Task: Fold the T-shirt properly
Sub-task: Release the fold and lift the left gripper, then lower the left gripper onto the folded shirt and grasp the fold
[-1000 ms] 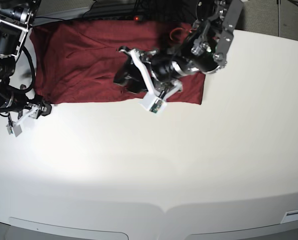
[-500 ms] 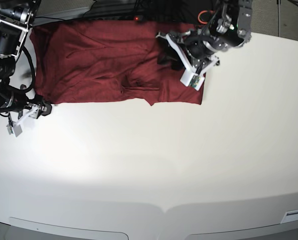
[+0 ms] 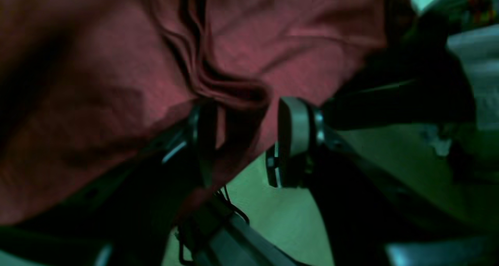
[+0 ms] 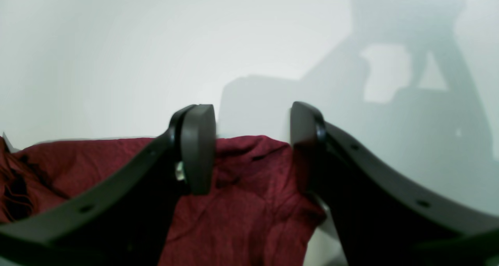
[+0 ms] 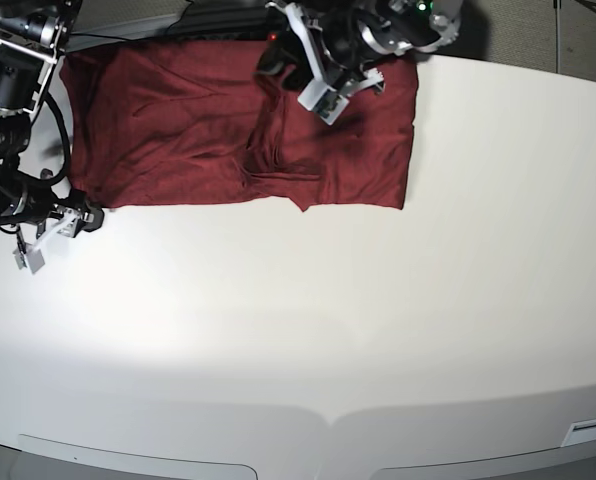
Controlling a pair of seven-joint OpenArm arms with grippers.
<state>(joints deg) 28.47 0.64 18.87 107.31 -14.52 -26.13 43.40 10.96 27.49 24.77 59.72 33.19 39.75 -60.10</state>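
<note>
I see the shirt (image 5: 228, 120) lying flat along the far edge of the table (image 5: 378, 330). My left claw (image 3: 243, 141) is apart, up over the shirt's far edge, with a fold of cloth hanging between its fingers. My right claw (image 4: 251, 147) is apart too, at the shirt's near left corner, holding nothing.

Base view is bright w/ glare on the white table (image 5: 308, 330), edges bent. Left wrist pic is dark, greenish, blurry. Right wrist pic is pale w/ soft shadows.

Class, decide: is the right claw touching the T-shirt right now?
Cannot tell. In the right wrist view the right claw stands open at the T-shirt corner, cloth showing between its jaws, but no plain contact or gap.
</note>
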